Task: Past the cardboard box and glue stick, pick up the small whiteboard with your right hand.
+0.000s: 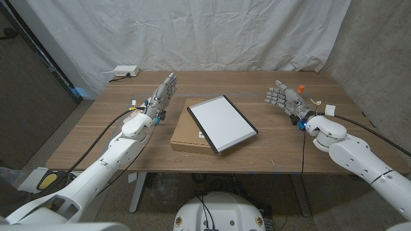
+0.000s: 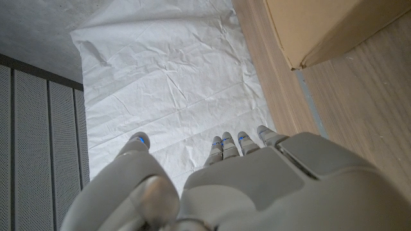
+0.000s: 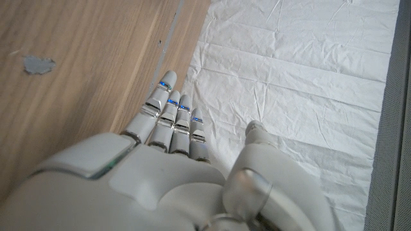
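White sheet hangs behind the wooden table. Whiteboard, black-framed and blank, lies tilted on the box mid-table. Left hand and right hand are empty, fingers apart.

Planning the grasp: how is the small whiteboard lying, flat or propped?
Propped: the small whiteboard lies partly atop the cardboard box, skewed, overhanging toward the table.

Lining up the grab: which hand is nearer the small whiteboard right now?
Left, narrowly. The left hand is just past the small whiteboard's left corner, beside the cardboard box. The right hand is off its right side, across a wider strip of bare table.
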`<action>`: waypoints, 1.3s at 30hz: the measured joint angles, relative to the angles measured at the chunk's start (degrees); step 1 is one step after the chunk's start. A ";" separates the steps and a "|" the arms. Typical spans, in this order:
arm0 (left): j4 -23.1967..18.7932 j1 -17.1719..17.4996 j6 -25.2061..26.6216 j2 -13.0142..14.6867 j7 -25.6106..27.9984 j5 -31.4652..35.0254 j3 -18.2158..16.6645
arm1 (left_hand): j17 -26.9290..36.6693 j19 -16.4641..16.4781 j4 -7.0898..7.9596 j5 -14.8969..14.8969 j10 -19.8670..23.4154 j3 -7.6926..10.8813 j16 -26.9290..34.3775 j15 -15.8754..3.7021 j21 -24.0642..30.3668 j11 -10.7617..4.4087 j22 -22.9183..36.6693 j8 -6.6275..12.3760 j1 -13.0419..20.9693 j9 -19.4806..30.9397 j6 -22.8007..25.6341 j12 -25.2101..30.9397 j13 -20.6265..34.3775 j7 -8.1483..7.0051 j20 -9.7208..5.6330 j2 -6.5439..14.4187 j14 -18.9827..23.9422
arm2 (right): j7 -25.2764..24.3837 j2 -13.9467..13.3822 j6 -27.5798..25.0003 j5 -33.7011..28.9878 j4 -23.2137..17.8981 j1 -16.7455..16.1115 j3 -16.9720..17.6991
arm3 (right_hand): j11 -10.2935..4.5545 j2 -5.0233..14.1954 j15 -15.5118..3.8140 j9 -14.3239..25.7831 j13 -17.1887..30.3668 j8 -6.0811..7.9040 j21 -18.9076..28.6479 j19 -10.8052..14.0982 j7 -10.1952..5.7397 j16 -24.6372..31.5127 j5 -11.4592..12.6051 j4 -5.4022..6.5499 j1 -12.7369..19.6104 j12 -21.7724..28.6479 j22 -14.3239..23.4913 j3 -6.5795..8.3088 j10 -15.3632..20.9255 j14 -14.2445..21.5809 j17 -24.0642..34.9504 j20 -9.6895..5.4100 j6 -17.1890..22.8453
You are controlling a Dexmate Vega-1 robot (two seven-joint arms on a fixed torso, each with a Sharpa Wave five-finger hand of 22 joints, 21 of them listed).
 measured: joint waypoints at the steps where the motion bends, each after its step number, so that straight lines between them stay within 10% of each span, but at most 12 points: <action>1: 0.00 0.00 0.02 -0.05 0.00 0.02 0.09 | 0.00 0.00 0.00 0.04 0.00 0.00 0.00 0.00 0.00 0.00 0.00 0.00 0.16 0.00 0.00 0.00 0.00 0.00 0.00 0.16 0.00 | -0.10 -0.30 -0.42 0.20 -0.34 -0.22 0.19 | -0.06 0.00 -0.11 -0.02 0.00 0.00 0.00 0.39 -0.06 0.00 0.00 -0.09 0.00 0.00 0.00 -0.09 0.50 0.11 0.00 -0.02 0.39; 39: 1.73 -1.97 0.38 -1.19 -1.32 0.59 1.45 | 0.00 -0.29 -0.31 0.04 0.00 -0.32 0.00 0.18 0.00 0.00 -0.01 0.00 0.22 0.00 0.00 0.00 0.00 0.00 0.30 0.22 -0.18 | -2.81 -6.55 -8.82 4.06 -7.64 -6.02 5.05 | -0.38 0.11 -1.34 0.14 -0.01 0.19 1.20 7.16 0.37 0.83 -0.23 -0.87 0.68 0.22 0.01 0.05 3.72 8.12 0.01 -2.28 3.25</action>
